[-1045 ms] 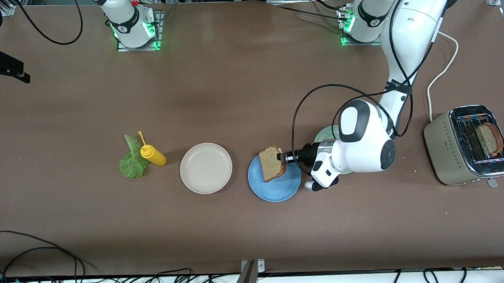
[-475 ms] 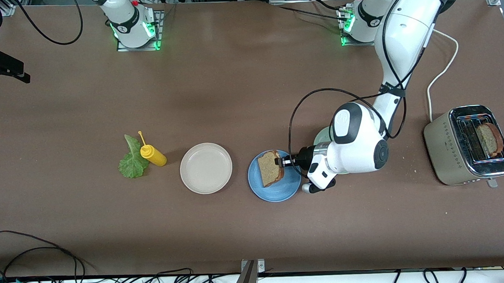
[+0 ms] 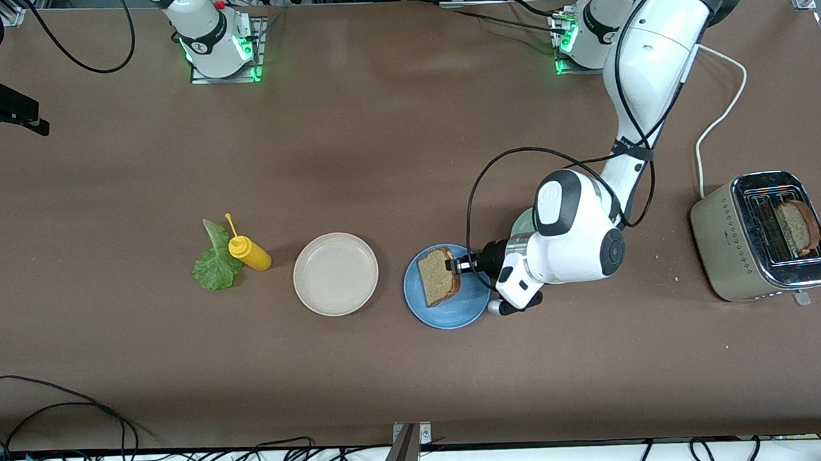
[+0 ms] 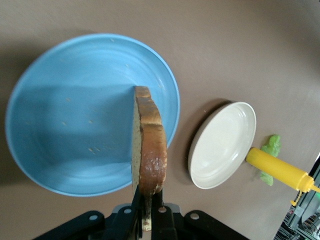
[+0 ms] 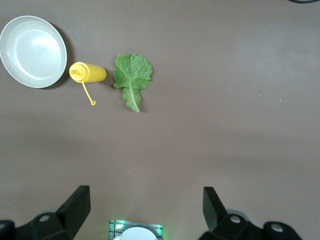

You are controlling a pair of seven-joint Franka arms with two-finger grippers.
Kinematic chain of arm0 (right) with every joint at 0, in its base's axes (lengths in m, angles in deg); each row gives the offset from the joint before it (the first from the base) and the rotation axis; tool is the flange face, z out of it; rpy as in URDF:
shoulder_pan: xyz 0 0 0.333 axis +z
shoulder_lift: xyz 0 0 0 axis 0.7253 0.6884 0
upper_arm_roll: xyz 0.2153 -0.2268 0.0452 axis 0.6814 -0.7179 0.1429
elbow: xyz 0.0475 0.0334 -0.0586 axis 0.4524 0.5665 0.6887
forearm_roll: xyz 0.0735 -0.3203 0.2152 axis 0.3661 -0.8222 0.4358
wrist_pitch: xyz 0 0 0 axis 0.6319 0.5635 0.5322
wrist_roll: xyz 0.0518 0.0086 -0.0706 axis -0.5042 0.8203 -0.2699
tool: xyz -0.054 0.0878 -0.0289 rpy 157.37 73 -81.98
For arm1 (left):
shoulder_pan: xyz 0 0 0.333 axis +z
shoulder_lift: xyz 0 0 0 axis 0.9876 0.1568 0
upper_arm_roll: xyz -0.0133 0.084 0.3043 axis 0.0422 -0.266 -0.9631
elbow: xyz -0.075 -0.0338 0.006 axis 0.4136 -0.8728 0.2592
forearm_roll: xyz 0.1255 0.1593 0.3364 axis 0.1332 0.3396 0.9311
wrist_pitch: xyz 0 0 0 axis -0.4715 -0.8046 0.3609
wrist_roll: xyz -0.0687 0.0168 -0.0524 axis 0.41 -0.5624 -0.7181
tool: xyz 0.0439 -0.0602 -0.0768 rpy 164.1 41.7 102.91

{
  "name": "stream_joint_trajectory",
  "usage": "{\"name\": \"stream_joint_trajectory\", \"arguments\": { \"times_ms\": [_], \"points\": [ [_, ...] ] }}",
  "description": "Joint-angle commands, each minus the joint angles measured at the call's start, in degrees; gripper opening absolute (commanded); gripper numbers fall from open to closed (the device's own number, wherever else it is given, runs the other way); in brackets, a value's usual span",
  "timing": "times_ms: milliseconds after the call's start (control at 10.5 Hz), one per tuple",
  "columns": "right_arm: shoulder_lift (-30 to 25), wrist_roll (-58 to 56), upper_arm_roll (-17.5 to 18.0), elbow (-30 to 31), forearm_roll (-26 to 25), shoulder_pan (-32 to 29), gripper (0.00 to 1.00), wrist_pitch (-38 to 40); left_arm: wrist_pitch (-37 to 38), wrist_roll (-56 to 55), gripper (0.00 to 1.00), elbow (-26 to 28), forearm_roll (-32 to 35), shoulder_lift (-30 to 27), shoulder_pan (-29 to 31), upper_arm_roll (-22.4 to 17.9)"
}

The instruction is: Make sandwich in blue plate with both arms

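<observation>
My left gripper [image 3: 462,264] is shut on the crust edge of a brown toasted bread slice [image 3: 438,276] and holds it tilted over the blue plate [image 3: 449,313]. In the left wrist view the slice [image 4: 149,150] stands edge-on between the fingers [image 4: 131,212] above the plate [image 4: 65,125]. Whether it touches the plate I cannot tell. A second bread slice [image 3: 798,227] sits in the toaster. The green lettuce leaf [image 3: 215,261] lies on the table toward the right arm's end. My right gripper [image 5: 145,192] waits open, high above the table, with the lettuce [image 5: 132,75] in its view.
A cream-white plate [image 3: 335,274] lies beside the blue plate, and a yellow squeeze bottle [image 3: 249,253] lies against the lettuce. A mint-green plate [image 3: 524,220] is mostly hidden under the left arm. The silver toaster [image 3: 730,244] and its white cord [image 3: 717,116] stand at the left arm's end.
The left arm has brought the bread slice lower and a little farther over the blue plate, toward the right arm's end. The right arm has not moved.
</observation>
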Motion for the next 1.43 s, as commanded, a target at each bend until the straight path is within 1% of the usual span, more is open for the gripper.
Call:
{"name": "stream_joint_trajectory", "arguments": {
  "times_ms": [0,95,190,570,855,1140,1330],
  "points": [
    [-0.11,-0.51,-0.06,-0.48,0.99,-0.21,1.00,0.76,-0.04,5.66,0.69,-1.03,-2.03,0.58,-0.62,-3.98],
    [-0.11,-0.51,-0.06,-0.48,0.99,-0.21,1.00,0.76,-0.91,8.29,1.00,-0.95,-2.03,0.58,-0.62,-4.25],
    [-0.11,-0.51,-0.06,-0.48,0.99,-0.21,1.00,0.76,-2.49,10.58,1.00,-0.77,-2.21,0.49,-0.45,-4.34],
    [-0.11,-0.51,-0.06,-0.48,0.99,-0.21,1.00,0.85,-2.94,11.04,1.00,0.11,-2.12,0.57,-0.97,-4.34],
    [-0.11,-0.51,0.03,-0.48,0.99,-0.12,1.00,0.85,-8.12,11.04,1.00,2.83,-1.95,0.66,-2.46,-4.34],
    [-0.20,-0.51,0.03,-0.48,0.99,-0.21,1.00,0.85,-7.34,10.78,1.00,2.84,-1.42,0.05,-2.12,-4.69],
    [-0.11,-0.51,0.03,-0.48,0.99,-0.21,1.00,0.85,-4.54,10.86,1.00,2.84,-1.16,-1.35,-1.24,-6.61]
  ]
}}
